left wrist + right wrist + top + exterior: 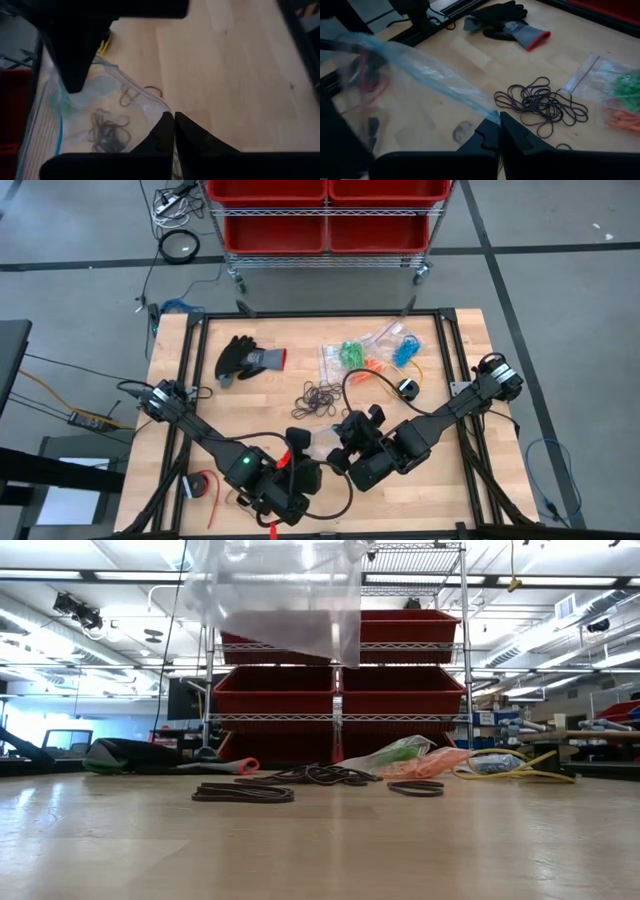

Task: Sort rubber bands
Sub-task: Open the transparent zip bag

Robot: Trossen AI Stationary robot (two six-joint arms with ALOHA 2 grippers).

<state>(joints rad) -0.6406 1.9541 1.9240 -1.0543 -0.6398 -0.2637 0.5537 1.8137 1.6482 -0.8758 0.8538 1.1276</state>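
Sorting partly done, judging by the layout. Green, orange and blue rubber bands already bagged in 3 clear bags toward 1 o'clock on the worktop. Still loose: a tangle of black rubber bands near the centre, seen in the right wrist view as a dark heap just beside the bagged green and orange ones. Also 1 or 2 stray black loops lying flat at the front of the low view. No black band visibly inside the raised bag yet; cannot tell for certain through the plastic.

Both arms reaching inward, meeting at 6 o'clock. Left hand clenched on 1 edge of an empty clear bag, though its grip looks to be only lightly shut. Right hand clenched on the opposite edge of the same bag, holding it stretched between the 2 above the worktop. Bag hanging high in the low view, well clear of the surface.

A black glove lying at 11 o'clock, untouched.
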